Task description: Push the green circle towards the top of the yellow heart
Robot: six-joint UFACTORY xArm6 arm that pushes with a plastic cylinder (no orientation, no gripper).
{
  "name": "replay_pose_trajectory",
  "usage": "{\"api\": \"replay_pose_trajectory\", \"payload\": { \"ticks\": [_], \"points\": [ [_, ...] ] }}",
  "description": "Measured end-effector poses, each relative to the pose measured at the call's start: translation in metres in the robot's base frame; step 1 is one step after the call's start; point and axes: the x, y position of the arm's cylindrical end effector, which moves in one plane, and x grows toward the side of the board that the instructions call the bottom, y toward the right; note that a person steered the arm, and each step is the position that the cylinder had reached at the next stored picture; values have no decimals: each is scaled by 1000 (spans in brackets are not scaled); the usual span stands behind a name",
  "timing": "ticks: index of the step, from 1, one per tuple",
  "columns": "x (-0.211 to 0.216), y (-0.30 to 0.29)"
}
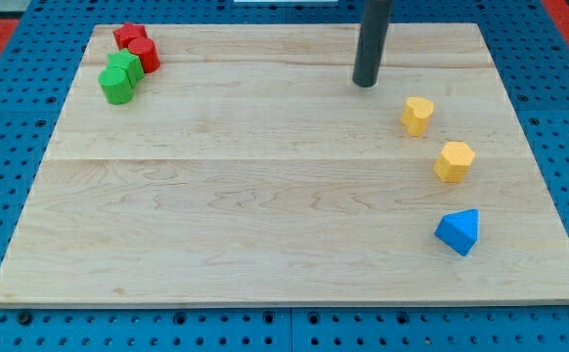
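Note:
The green circle point(116, 86) lies near the board's top left corner, touching a second green block point(128, 68) just above it. The yellow heart point(417, 114) lies at the view's right, in the upper half of the board. My tip point(366, 84) rests on the board near the top, a little left of and above the yellow heart, and far to the right of the green circle.
Two red blocks point(136, 44) sit at the top left corner, touching the green pair. A yellow hexagon point(454, 161) lies below the heart, and a blue triangle-like block point(459, 232) lies below that. The wooden board point(265, 196) sits on a blue pegboard.

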Motion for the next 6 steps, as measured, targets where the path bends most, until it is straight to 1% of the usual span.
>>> {"api": "replay_pose_trajectory", "payload": {
  "ticks": [1, 2, 3, 4, 6],
  "points": [
    [24, 45],
    [37, 87],
    [32, 76],
    [3, -62],
    [51, -318]
  ]
}}
